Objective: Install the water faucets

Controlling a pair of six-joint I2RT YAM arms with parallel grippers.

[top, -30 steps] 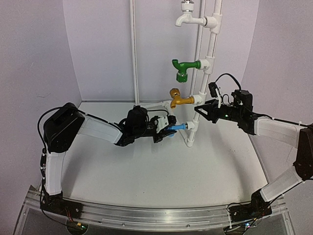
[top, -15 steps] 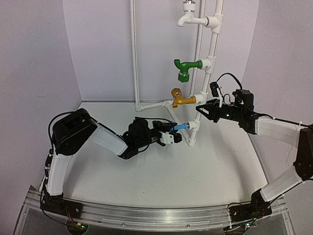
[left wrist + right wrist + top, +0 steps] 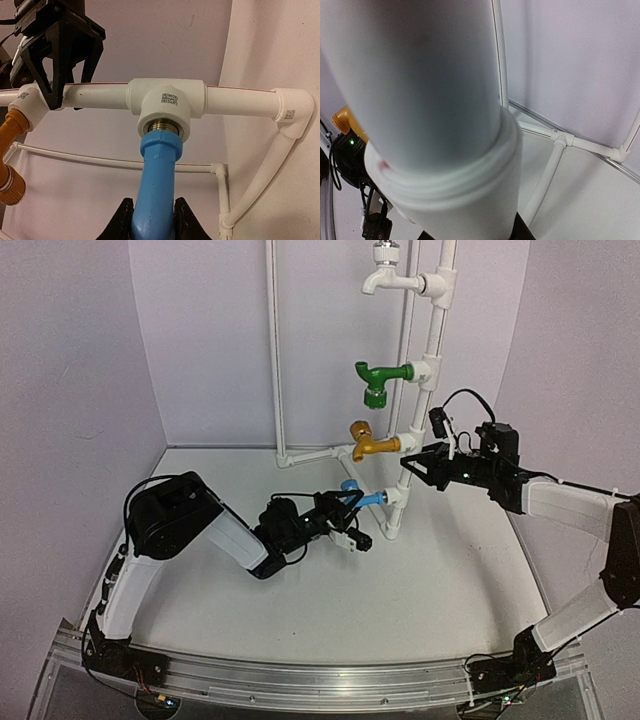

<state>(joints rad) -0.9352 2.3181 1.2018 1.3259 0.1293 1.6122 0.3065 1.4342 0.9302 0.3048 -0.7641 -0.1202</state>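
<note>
The left gripper (image 3: pixel 154 224) is pinching the blue faucet (image 3: pixel 157 170) at the tee fitting (image 3: pixel 192 95) — a QR-code sticker (image 3: pixel 170 97) is showing there — while the right gripper (image 3: pixel 409 468) is clamping the white pipe (image 3: pixel 237 97).

No words or numbers can be read. Small square printed code labels, probably QR codes, sit on the white tee fitting (image 3: pixel 167 100), the corner elbow (image 3: pixel 292 112) and a left-hand white fitting (image 3: pixel 25 102); they are too small to decode.

White-sleeved arms (image 3: pixel 222 532), black joints (image 3: pixel 165 515), looping black cables (image 3: pixel 456 394), black fingers (image 3: pixel 122 221)
</note>
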